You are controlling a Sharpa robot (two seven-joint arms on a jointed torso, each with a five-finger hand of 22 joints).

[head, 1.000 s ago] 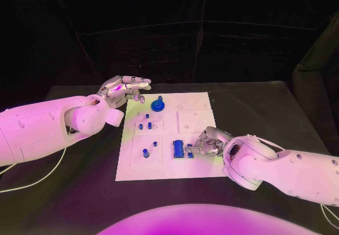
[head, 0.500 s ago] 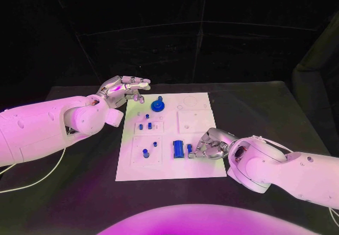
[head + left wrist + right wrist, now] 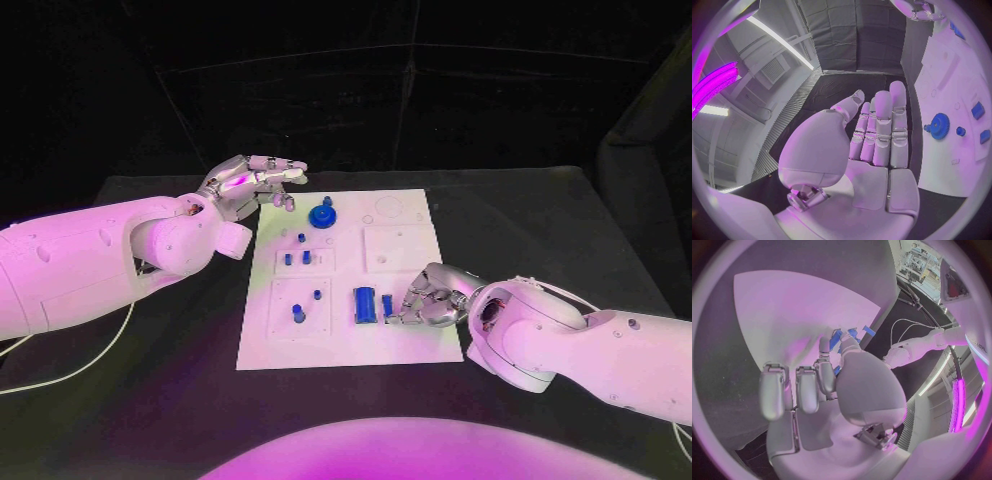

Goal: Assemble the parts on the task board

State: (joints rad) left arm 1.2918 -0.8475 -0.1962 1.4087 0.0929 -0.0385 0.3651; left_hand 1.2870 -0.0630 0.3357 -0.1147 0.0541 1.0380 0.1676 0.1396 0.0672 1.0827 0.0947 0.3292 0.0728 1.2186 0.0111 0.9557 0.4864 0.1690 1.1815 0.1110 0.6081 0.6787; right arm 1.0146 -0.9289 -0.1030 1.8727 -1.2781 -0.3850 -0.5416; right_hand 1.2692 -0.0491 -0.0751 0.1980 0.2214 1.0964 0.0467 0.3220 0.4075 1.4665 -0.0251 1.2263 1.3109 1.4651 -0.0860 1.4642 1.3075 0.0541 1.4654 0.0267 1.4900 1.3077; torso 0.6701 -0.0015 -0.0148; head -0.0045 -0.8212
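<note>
At the near right of the task board (image 3: 408, 345), your right hand (image 3: 428, 300) has slid nearer, fingers curled at the small blue part (image 3: 387, 304) beside the blue block (image 3: 365, 304), grasp unconfirmed; left hand (image 3: 254, 184) hovers, fingers apart.

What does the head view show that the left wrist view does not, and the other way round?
Head view alone: the whole right hand, low over the near right part of the white board, its fingers at a small blue piece, beside a larger blue block. Whether it holds the piece, I cannot tell.

Left wrist view alone: the inside of the left hand, fingers straight, holding nothing.

Both: at least part of the right hand, the left hand beside the board's far left corner, the board, and the blue gear standing on it.
</note>
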